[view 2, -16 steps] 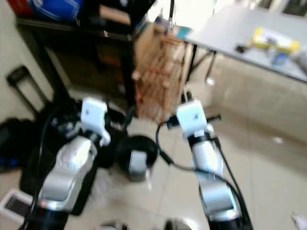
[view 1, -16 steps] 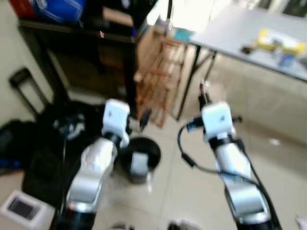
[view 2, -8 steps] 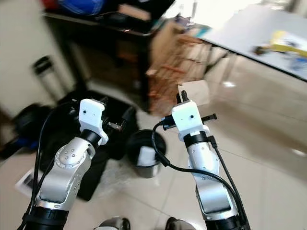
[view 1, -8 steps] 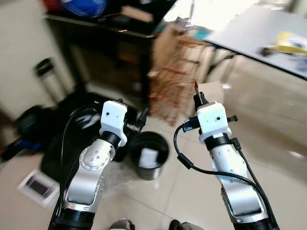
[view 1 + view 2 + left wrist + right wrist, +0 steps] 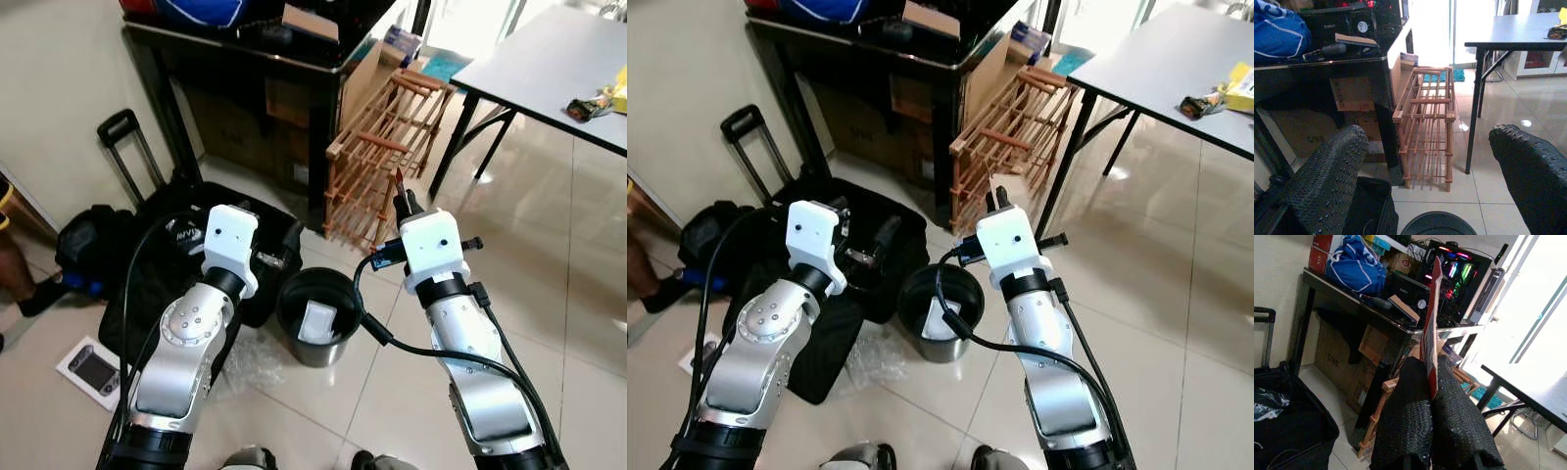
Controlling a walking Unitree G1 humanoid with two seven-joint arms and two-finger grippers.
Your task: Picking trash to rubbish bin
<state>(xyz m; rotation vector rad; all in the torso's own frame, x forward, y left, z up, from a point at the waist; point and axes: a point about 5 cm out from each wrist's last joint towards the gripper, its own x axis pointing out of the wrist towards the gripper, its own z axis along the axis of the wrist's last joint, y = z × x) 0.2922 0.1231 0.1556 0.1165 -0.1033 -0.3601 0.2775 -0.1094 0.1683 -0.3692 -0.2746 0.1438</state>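
A black round rubbish bin (image 5: 318, 315) stands on the tiled floor between my two arms, with a white piece (image 5: 315, 322) lying inside it. My right gripper (image 5: 403, 203) is raised just right of the bin and beyond it, shut on a thin flat red-and-white scrap (image 5: 1430, 328) that sticks up from between the fingers (image 5: 1405, 416). My left gripper (image 5: 1430, 136) hovers left of the bin, over the black bag. It is open with nothing between its fingers (image 5: 1327, 181), and the bin's rim (image 5: 1437, 220) shows below them.
A wooden rack (image 5: 384, 157) leans behind the bin, beside a black desk (image 5: 245, 49). A grey table (image 5: 549, 59) stands at the right. An open black suitcase (image 5: 171, 250) lies left of the bin. Clear plastic (image 5: 250, 362) and a handheld device (image 5: 93, 370) lie on the floor.
The camera has swung and the blur has cleared, so the whole scene shifted. Both arms hold much the same pose, and the right gripper still grips the scrap.
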